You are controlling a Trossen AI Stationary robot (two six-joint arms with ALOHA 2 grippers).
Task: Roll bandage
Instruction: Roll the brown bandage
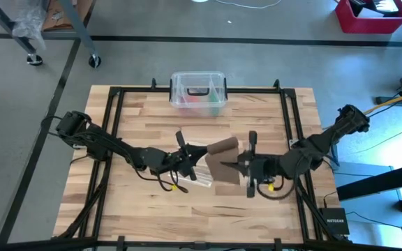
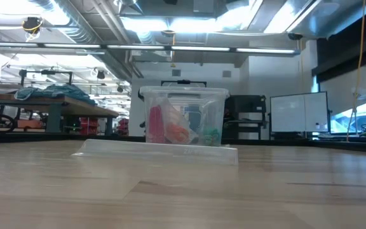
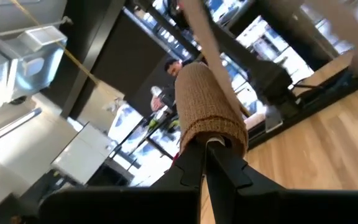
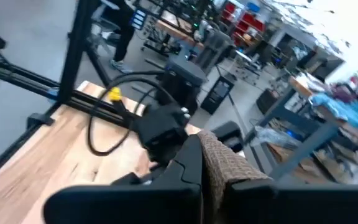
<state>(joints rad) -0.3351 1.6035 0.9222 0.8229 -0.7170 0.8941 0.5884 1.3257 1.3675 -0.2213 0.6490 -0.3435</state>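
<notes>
The wooden table [image 1: 187,202] is evenly lit from overhead in the high view, and only soft, short shadows are cast beneath the arms. In the low view, strong glare is thrown by the ceiling lights [image 2: 189,25], while the near tabletop is rendered blurred and the clear box [image 2: 184,117] is shown fairly sharp. In the left wrist view the background is smeared and bright windows are overexposed; the bandage [image 3: 207,109] is seen in reasonable focus. The right wrist view is softened throughout, with its far room washed out.

Clear plastic box [image 1: 198,93] at table's far edge, red bin [image 1: 373,17] on floor
</notes>
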